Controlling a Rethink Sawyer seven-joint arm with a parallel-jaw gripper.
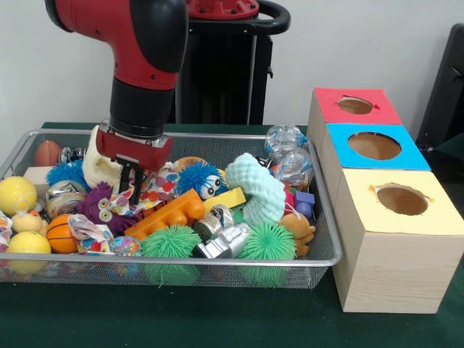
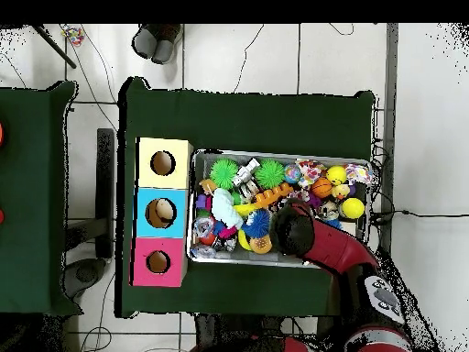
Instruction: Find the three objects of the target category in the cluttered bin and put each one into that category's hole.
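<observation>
A wire mesh bin (image 1: pixel 217 259) (image 2: pixel 275 153) is packed with toys. My gripper (image 1: pixel 132 190) hangs low in its left half, its fingers down in a patterned cloth toy beside a purple plush with eyes (image 1: pixel 101 206). Around them lie a blue fuzzy toy (image 1: pixel 199 177), an orange brick (image 1: pixel 170 214), a mint foam ring (image 1: pixel 257 190) and two green spiky balls (image 1: pixel 172 243). Right of the bin stands a row of boxes with holes: red (image 1: pixel 355 105), blue (image 1: pixel 374 146), yellow (image 1: pixel 402 199). In the overhead view the red arm (image 2: pixel 295 225) hides the gripper.
Two yellow balls (image 1: pixel 16 194), a small basketball (image 1: pixel 61 233) and a brown football (image 1: pixel 47 152) fill the bin's left end. Clear plastic balls (image 1: pixel 286 141) and a silver toy (image 1: pixel 221 243) lie toward the right. Green cloth (image 1: pixel 217 319) covers the table in front.
</observation>
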